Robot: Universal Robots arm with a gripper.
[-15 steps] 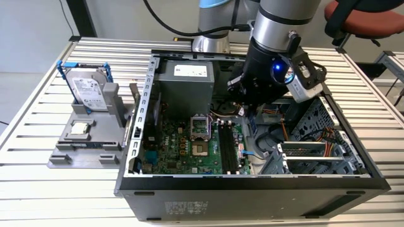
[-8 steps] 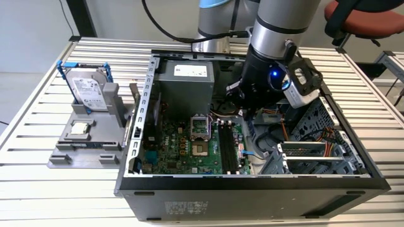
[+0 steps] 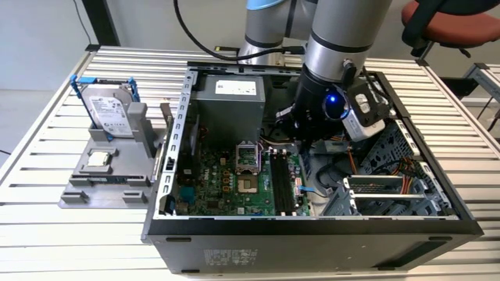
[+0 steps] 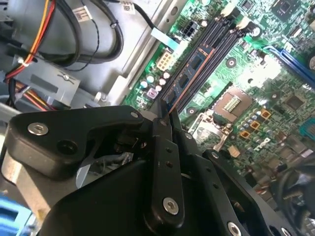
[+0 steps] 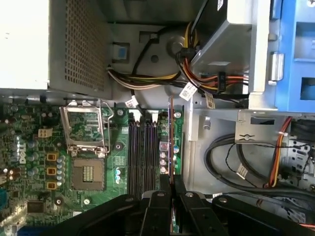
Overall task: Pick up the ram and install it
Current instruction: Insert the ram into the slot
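The ram [image 5: 171, 137] is a thin dark stick seen edge-on, reaching out from between my fingers. In the second wrist view the ram [image 4: 189, 73] shows small blue-topped chips and runs along the black memory slots. My gripper [image 5: 171, 189] is shut on its middle, the black fingers [image 4: 162, 147] pressed together around it. In the exterior view the gripper [image 3: 303, 141] hangs inside the open computer case, just above the far end of the black slots [image 3: 283, 184] on the green motherboard [image 3: 226, 181]. I cannot tell whether the stick touches a slot.
The grey power supply [image 3: 230, 102] stands at the case's back. Coloured cable bundles [image 5: 206, 78] and a drive cage [image 3: 390, 190] crowd the exterior view's right. A silver hard drive in a blue frame [image 3: 109, 111] stands on a grey holder outside the case.
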